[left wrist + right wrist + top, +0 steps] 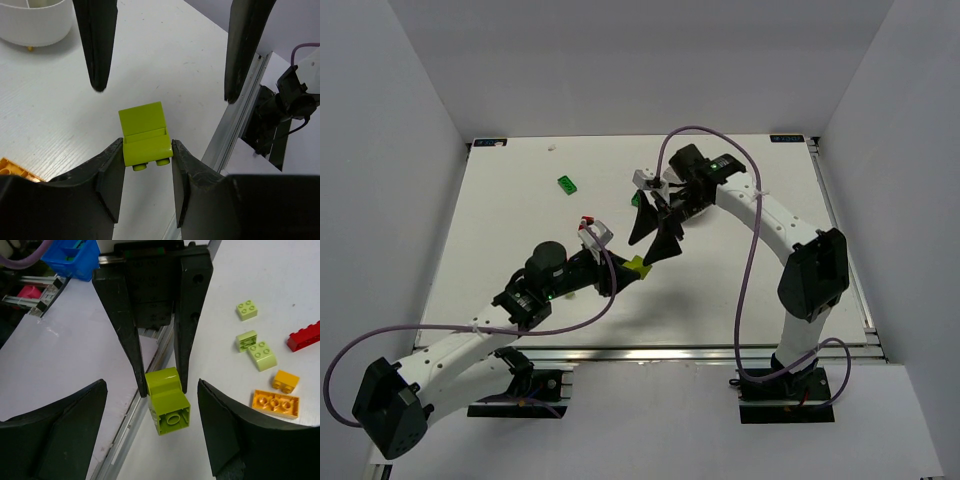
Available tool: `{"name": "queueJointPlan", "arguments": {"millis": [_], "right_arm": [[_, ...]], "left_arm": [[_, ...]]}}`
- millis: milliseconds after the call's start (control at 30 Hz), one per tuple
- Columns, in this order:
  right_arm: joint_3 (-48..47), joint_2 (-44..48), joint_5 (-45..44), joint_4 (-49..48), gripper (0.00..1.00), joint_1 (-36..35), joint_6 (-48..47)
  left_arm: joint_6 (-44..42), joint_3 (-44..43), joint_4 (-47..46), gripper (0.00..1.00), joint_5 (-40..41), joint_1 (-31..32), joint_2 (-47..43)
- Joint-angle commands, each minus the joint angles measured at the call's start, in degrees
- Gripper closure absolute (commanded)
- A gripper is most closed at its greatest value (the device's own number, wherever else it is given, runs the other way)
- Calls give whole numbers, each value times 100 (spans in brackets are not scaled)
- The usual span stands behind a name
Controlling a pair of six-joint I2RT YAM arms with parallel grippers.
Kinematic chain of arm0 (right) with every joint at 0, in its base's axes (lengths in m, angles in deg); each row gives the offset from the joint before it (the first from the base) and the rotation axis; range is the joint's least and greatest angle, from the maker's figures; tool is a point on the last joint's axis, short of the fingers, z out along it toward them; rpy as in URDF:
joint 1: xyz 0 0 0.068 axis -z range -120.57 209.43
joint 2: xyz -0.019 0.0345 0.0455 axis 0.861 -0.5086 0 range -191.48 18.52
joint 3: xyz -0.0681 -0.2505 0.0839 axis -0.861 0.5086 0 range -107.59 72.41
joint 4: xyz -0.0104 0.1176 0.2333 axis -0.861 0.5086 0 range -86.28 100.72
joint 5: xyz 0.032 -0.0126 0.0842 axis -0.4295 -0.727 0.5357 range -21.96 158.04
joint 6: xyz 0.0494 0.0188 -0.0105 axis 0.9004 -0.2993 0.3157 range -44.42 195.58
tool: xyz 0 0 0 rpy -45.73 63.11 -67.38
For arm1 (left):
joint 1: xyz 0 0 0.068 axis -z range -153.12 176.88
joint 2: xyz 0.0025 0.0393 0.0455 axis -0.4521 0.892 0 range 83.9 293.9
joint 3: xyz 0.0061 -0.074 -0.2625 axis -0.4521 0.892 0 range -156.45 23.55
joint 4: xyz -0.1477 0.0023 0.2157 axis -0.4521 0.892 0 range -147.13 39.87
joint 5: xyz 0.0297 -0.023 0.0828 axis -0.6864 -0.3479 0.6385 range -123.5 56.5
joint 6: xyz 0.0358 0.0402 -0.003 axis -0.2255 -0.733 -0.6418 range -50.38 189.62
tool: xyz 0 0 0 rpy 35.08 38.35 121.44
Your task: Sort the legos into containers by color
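Observation:
My left gripper (147,145) is shut on a lime-green lego (144,134) and holds it above the table; it also shows in the top view (630,270). My right gripper (150,387) is wide open, its jaws standing either side of that lime lego (168,407) without touching it. Its two fingers (96,45) hang over the brick in the left wrist view. The white dish (32,22) is at the upper left there. Loose legos lie on the table: lime (247,310), pale green (261,356), red (304,336), orange (276,403).
A dark green lego (566,185) lies alone at the table's back left, and another green piece (636,199) lies by the right gripper. The table's metal front rail (235,125) runs well clear of the held brick. An orange brick (15,172) lies near my left gripper.

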Motion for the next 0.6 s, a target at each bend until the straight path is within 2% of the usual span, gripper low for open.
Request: {"name": "queueJointPlan", "arguments": {"millis": [0,67,200,400,567], "right_arm": [[-215,-102,105,951,23,-41,-700],[-312,-269,52,1339,24,-59,-1227],[-199,-305,-71,1428,26,-68,-1395],[-84,-322,-308,1148,28,-68,-1264],[-5,-296,-361,884,34,-68,-1097]], "left_arm": [[-235,-365,-38,100,-24,132,72],[-253,-427,-21,100,12,176,98],[-279,-515,-21,100,38,185,107],[-288,-542,6,100,29,185,142],[-262,-489,-29,100,47,194,134]]}}
